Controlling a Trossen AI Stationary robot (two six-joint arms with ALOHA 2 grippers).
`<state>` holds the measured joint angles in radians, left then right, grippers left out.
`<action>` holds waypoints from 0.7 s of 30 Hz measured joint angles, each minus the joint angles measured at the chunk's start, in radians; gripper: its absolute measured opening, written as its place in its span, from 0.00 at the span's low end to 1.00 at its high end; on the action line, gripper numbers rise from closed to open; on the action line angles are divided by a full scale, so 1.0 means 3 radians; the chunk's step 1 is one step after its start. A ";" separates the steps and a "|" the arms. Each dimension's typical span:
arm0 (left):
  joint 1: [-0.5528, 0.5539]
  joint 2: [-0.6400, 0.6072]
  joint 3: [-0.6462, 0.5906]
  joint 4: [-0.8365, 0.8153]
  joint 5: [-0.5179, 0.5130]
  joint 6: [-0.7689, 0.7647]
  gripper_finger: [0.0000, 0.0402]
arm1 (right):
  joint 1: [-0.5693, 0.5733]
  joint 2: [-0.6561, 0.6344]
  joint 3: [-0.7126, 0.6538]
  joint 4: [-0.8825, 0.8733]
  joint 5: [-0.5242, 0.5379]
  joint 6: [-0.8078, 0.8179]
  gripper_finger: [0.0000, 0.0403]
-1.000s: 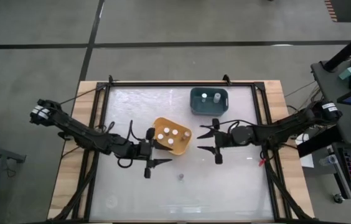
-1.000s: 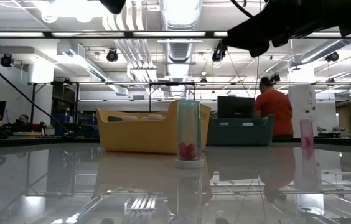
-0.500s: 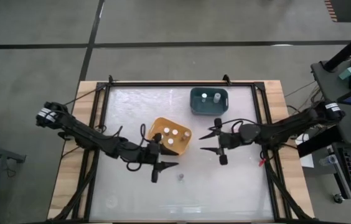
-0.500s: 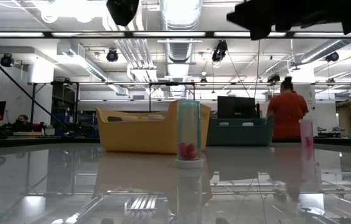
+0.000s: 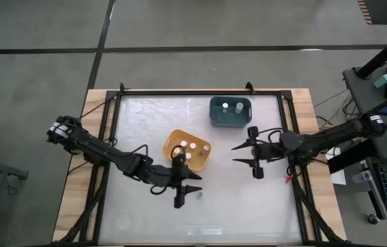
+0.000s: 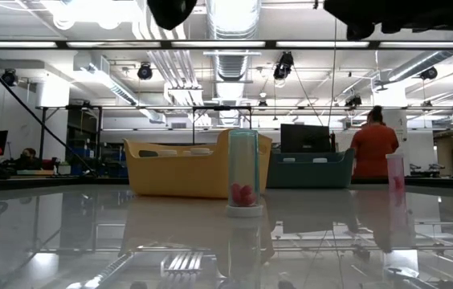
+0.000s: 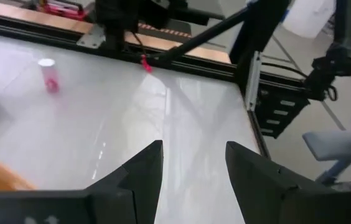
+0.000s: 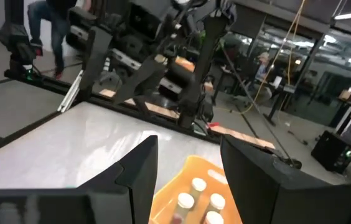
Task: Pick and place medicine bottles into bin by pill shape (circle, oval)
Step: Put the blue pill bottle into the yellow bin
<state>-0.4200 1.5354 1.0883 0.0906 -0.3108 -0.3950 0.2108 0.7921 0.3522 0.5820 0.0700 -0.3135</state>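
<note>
I see one bottle (image 6: 243, 172) nearest the low camera, upright on the table (image 5: 248, 199), clear-walled with red pills at its base. From above it (image 5: 199, 195) stands alone on the near part of the table, just beside my left gripper (image 5: 188, 193). That gripper hangs over the table with its fingers (image 7: 139, 176) apart and nothing between them. A second loose bottle (image 6: 395, 173) with pink contents stands off toward the right side; the left wrist view shows it (image 7: 48, 74) well ahead, by the table's edge.

Further back sits the orange tub (image 5: 187, 149), near the table's middle, with several white-capped bottles (image 5: 193, 145) upright inside. My right gripper (image 5: 243, 152) hovers to the tub's right, apart from it, fingers (image 8: 139, 165) spread and empty; its wrist camera looks toward the orange tub (image 8: 195, 186) and the caps in it.

Behind that, near the far edge, is the teal tub (image 5: 230, 112) holding two bottles (image 5: 226, 106). In the low view the two tubs stand side by side, orange (image 6: 185, 166) left of teal (image 6: 310, 168).

Beyond the table, a person in an orange top (image 6: 373, 146) stands in the room.
</note>
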 joint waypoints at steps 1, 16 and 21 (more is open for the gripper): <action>-0.0001 0.0035 0.0041 -0.0002 0.0032 0.0003 0.40 | 0.0000 -0.0088 -0.0048 -0.0002 0.0000 -0.0006 0.41; -0.0003 0.0502 0.0902 -0.0817 0.0177 0.0046 0.40 | 0.0000 -0.1122 -0.0443 -0.0466 0.0283 0.0112 0.41; -0.0003 0.0679 0.1337 -0.1628 0.0222 -0.0114 0.40 | 0.0000 -0.1159 -0.0449 -0.0604 0.0508 0.0079 0.41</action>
<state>-0.4210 1.7392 1.4894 -0.3979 -0.2441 -0.4293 0.2108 0.4442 0.2176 0.4007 0.2225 -0.2897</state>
